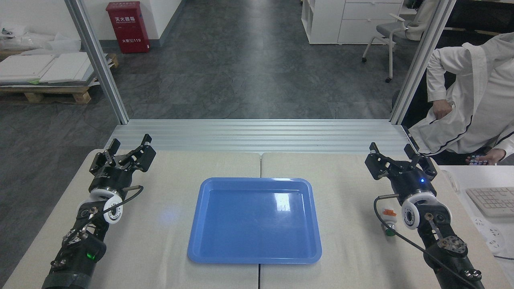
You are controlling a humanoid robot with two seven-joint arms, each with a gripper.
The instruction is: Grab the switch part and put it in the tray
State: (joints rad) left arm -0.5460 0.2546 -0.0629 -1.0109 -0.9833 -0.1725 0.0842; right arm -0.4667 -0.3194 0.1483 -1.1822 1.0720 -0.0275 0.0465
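The glossy blue tray (209,253) lies in the middle of the table with nothing in it. The switch part (388,223) lies on the table right of the tray, beside my right wrist; its orange block, white body and dark green cap show, partly behind the arm's cable. My right gripper (395,155) hovers farther back than the part, fingers spread open, holding nothing. My left gripper (128,147) stands open at the table's far left, also holding nothing.
A person in a white jacket (474,100) stands close to the table's right side, holding a phone. A keyboard (492,200) lies on a side desk at right. Aluminium posts (96,60) frame the table's far corners; a ribbed metal strip (257,136) runs along its back.
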